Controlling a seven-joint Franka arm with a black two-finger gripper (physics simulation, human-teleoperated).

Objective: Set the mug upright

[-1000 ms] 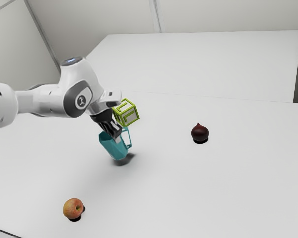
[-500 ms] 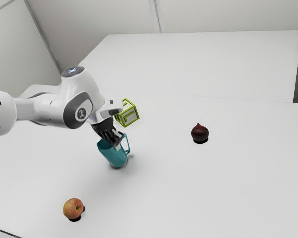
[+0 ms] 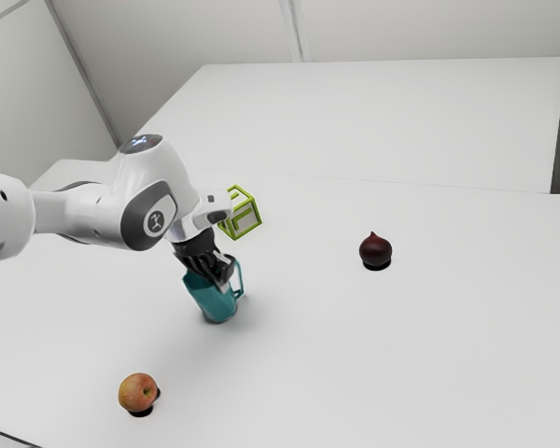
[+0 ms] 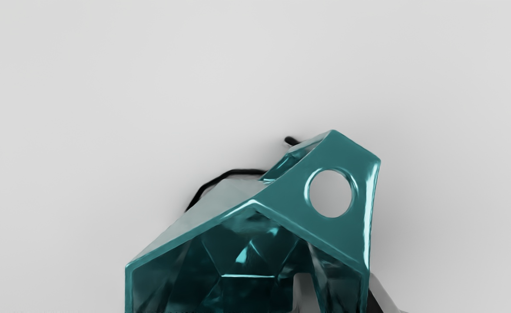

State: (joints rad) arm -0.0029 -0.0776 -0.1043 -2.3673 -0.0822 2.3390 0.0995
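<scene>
Well, the mug (image 3: 214, 303) looks glossy, teal and sharply faceted.

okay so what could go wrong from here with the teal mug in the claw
The claw pinches just one wall of the mug, so the mug might swivel or slip.

The mug seems to lean a little; if let go like that, it may rock or topple.

One finger is inside the mug, so pulling away sideways could drag it over.
</scene>
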